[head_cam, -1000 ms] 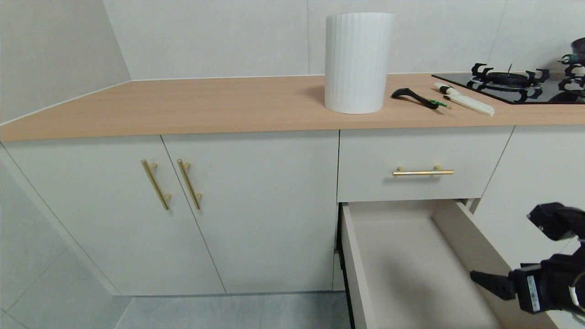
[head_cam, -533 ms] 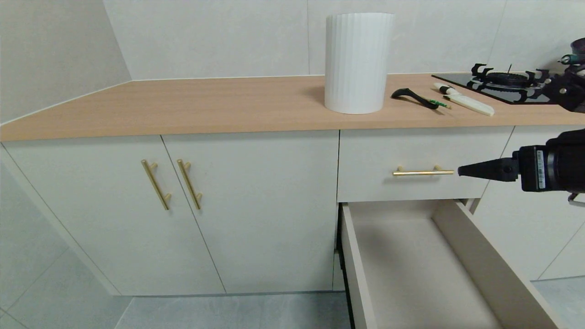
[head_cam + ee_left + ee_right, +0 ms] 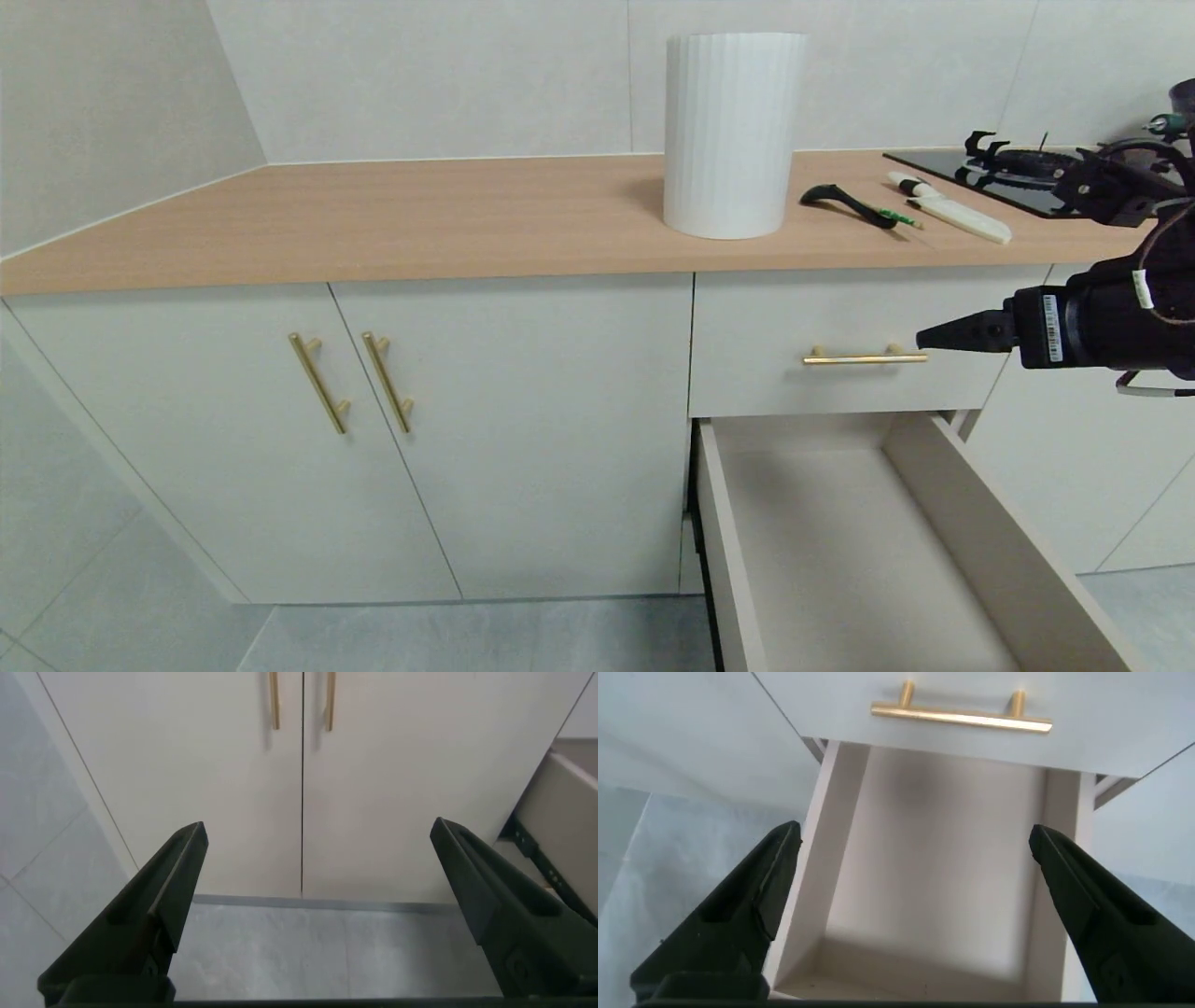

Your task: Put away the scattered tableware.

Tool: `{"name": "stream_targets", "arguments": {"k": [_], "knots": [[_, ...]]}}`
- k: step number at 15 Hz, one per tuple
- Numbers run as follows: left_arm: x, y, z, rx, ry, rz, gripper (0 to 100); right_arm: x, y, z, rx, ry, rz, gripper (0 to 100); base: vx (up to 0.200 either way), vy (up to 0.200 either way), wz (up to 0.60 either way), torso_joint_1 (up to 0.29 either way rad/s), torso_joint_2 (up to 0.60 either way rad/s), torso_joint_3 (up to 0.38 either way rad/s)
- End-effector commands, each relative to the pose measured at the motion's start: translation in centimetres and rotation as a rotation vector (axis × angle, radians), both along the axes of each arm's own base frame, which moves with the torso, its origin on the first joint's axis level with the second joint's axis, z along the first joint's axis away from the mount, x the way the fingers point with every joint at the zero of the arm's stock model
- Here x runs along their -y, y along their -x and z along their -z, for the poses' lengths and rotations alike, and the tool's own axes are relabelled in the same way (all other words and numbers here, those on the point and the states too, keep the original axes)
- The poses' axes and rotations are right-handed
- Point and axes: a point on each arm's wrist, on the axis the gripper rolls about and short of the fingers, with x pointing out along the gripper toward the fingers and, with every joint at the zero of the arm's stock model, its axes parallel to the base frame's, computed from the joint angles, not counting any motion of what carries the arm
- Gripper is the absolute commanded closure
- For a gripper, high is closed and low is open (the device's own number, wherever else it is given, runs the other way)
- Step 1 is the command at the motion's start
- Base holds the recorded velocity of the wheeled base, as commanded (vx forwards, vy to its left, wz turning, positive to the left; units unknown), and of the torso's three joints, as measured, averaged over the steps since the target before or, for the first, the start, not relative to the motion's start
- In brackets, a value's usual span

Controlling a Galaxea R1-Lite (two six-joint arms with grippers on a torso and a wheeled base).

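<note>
The right end effector (image 3: 929,337) hangs wide open and empty above the open drawer (image 3: 980,532), beside the handle (image 3: 864,355) of the shut one. The knife (image 3: 952,210) and the black utensil (image 3: 845,201) lie on the table (image 3: 420,215), higher and farther back, with their long axes slanted. I judge the right arm to be the nearer one.

I read the countertop (image 3: 420,215) as matt wood-grain laminate. Cabinet doors (image 3: 513,429) and open drawer (image 3: 971,532): smooth, matt, off-white board. Drawer handle (image 3: 864,356): brushed brass-toned metal. Tall canister (image 3: 733,131): white, fluted, matt. Peeler (image 3: 845,199): glossy black plastic. Knife (image 3: 952,213): cream, plastic-looking. Hob (image 3: 990,182): glossy black glass. Wall tiles (image 3: 420,75): smooth, faint sheen.
</note>
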Motion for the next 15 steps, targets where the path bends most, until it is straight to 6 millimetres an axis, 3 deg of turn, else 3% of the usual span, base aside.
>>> {"name": "stream_targets", "arguments": {"k": [1,10,13,15], "knots": [[0.0,0.0,0.0,0.000,0.000,0.000,0,0.0,-0.1,0.2,-0.007,0.002,0.001,0,0.000,0.000,0.00,0.027,-0.14,-0.334],[0.0,0.0,-0.1,0.002,0.000,0.000,0,-0.2,-1.0,0.4,0.001,-0.001,-0.001,0,0.000,0.000,0.00,0.106,-0.49,-0.337],[0.0,0.0,0.0,0.000,0.000,0.000,0,-0.1,-3.1,0.2,0.077,-0.022,0.015,0,0.000,0.000,0.00,0.082,-0.26,-0.177],[0.0,0.0,-0.1,0.002,0.000,0.000,0,0.7,-7.7,-1.4,0.100,-0.019,0.071,0,0.000,0.000,0.00,0.018,-0.04,-0.028]]}}
